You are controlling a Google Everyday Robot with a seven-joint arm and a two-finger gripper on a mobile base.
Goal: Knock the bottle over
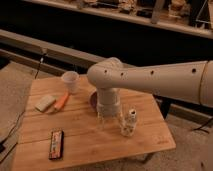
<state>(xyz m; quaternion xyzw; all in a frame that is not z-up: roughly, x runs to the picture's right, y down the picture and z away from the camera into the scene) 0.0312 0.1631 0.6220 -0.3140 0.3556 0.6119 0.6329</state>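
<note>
1. Jaws of the gripper (pixel 112 128) point down from well above the surface (pixel 85 150). They seem to stand parted, with bare wood between them and nothing held.
2. The bottle (pixel 131 121) stands upright on the wooden surface, just beside the gripper on the side toward the surface's far right edge in the view. Whether the nearer jaw touches it cannot be told.
3. The step in hand looks like a sideways sweep into the bottle. It would go best with contact high up, near the neck or cap, so that the bottle tips rather than slides along upright.
4. A short push seems wise, since the surface's edge lies near beyond the bottle and a fallen bottle could roll off.
5. A dark bowl (pixel 93 100) shows partly behind the arm's wrist, out of the sweep's way.
6. A white paper cup (pixel 70 81), an orange stick-like object (pixel 61 101), a pale block (pixel 45 103) and a dark flat packet (pixel 56 144) lie well apart on the other side.
</note>
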